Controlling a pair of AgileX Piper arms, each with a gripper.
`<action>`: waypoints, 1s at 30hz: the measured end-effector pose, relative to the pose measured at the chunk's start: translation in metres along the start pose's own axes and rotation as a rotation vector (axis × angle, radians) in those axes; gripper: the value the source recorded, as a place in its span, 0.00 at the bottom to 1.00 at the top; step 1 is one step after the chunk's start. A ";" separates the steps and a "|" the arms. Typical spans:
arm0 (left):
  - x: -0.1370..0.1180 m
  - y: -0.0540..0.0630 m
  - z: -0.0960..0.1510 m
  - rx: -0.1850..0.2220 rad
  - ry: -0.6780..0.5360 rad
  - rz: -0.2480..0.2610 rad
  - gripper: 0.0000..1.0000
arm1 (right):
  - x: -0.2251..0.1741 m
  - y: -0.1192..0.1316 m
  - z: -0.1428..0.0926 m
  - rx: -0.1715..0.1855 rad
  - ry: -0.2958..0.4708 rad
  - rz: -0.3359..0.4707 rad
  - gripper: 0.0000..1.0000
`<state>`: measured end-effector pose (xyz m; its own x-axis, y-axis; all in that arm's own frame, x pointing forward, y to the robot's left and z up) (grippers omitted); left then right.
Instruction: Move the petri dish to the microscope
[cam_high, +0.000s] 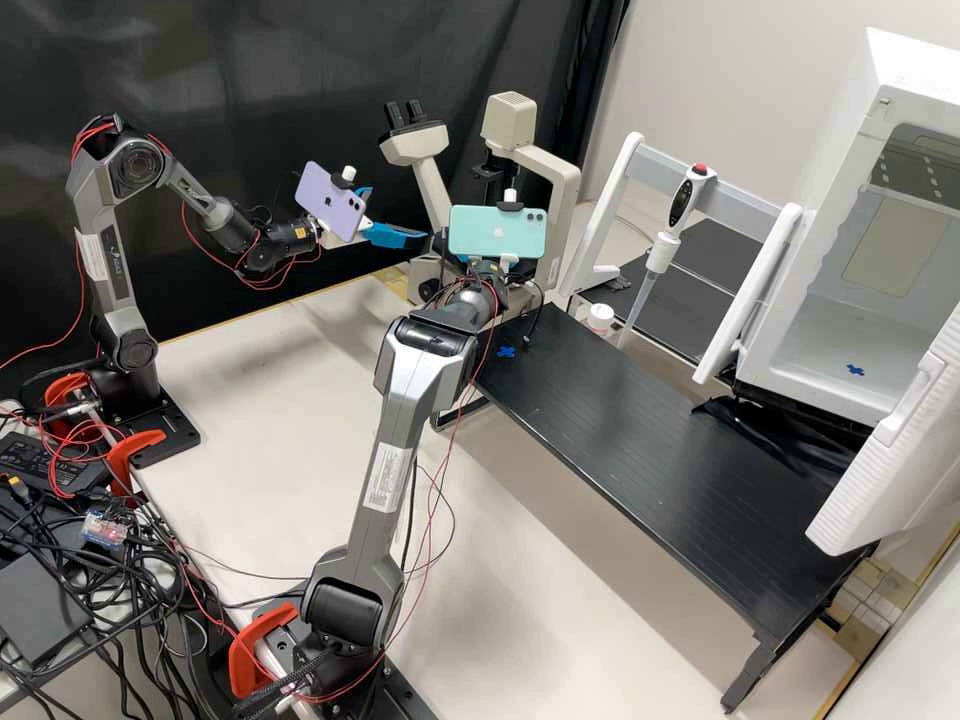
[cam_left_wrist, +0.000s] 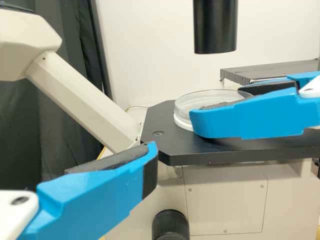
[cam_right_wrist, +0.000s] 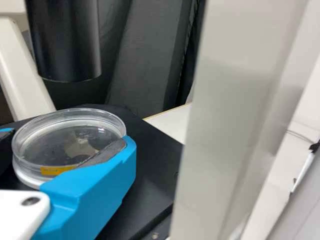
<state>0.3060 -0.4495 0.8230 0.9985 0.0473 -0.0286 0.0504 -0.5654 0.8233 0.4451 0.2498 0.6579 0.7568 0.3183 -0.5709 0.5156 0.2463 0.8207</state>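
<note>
In the high view my left gripper (cam_high: 396, 234) is open at the microscope's left side. One finger of my left gripper (cam_left_wrist: 105, 192) shows in the left wrist view, apart from the dish. My right gripper (cam_high: 484, 268) is at the microscope (cam_high: 567, 195), its fingertips hidden behind the teal phone. The clear round petri dish (cam_left_wrist: 202, 101) lies flat at the black stage (cam_left_wrist: 162, 117), below the dark cylinder (cam_left_wrist: 215, 27). In the right wrist view my right gripper (cam_right_wrist: 65, 145) is shut on the dish (cam_right_wrist: 70, 131), a finger on either side; its yellow label faces the camera.
A beige upright (cam_right_wrist: 235, 120) stands close beside my right gripper. To the microscope's right are a black raised shelf (cam_high: 640, 430), a pipette (cam_high: 684, 205) on a white rack, a white-capped bottle (cam_high: 600, 318) and an open white chamber (cam_high: 840, 320).
</note>
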 end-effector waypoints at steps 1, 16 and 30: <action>0.000 0.000 0.000 0.000 0.000 0.000 1.00 | 0.000 0.000 0.000 0.000 0.001 0.001 0.00; 0.000 0.000 0.000 0.000 0.000 0.000 1.00 | 0.000 -0.001 0.003 -0.002 -0.008 -0.001 1.00; 0.000 0.000 0.000 0.000 0.000 0.000 1.00 | -0.037 -0.002 0.008 -0.002 0.015 0.026 1.00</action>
<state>0.3060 -0.4495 0.8230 0.9985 0.0473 -0.0286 0.0504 -0.5654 0.8233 0.4192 0.2304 0.6776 0.7638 0.3379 -0.5500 0.4954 0.2394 0.8350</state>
